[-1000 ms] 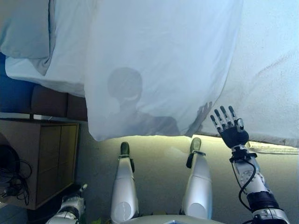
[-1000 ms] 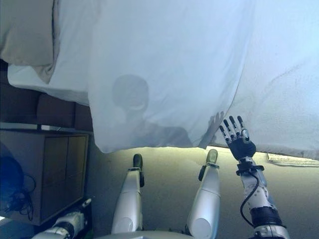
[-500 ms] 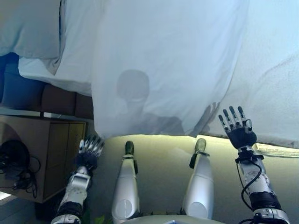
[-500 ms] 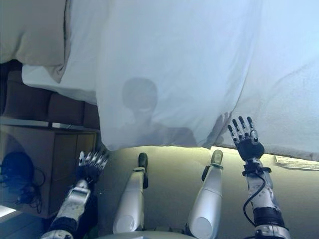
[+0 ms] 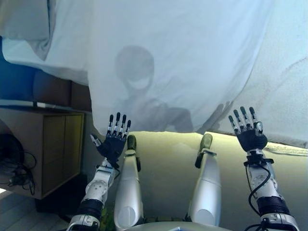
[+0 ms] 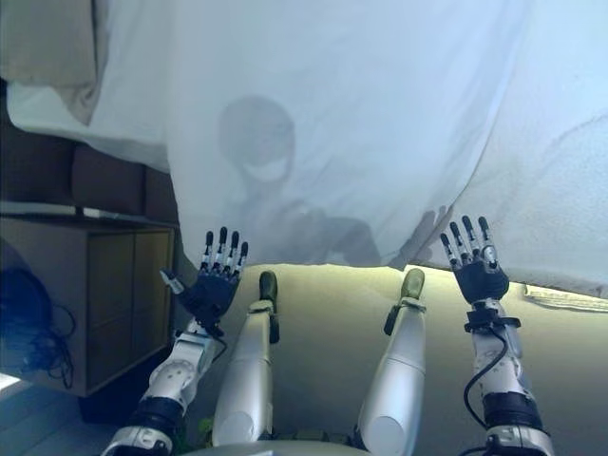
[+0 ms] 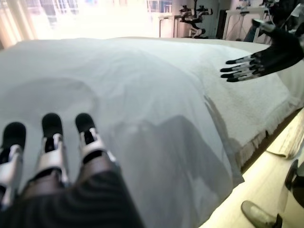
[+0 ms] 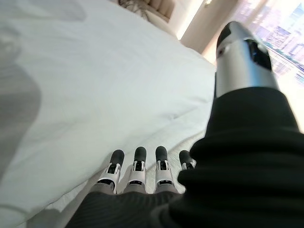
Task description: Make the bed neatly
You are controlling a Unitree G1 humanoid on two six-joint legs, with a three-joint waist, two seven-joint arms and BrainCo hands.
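Observation:
A white sheet (image 5: pixel 173 62) covers the bed and hangs over its near edge, its corner down near my left hand. The textured white mattress cover (image 5: pixel 284 86) shows uncovered to the right of it. A grey pillow (image 5: pixel 24 19) lies at the far left. My left hand (image 5: pixel 114 143) is raised, fingers straight and spread, over the sheet's hanging edge, holding nothing. My right hand (image 5: pixel 249 134) is raised and open with straight fingers at the bed's edge, above the mattress cover, holding nothing. The right hand also shows in the left wrist view (image 7: pixel 256 61).
A wooden bedside cabinet (image 5: pixel 45 144) stands at the left, against the dark bed base (image 5: pixel 53 91). A tangle of cables (image 5: pixel 12 168) lies on top of it. Pale floor (image 5: pixel 163 168) runs along the bed's near edge.
My left hand has come up from low at the left to just over the sheet's edge, fingers spread. My right hand stays raised and open. The camera has shifted slightly.

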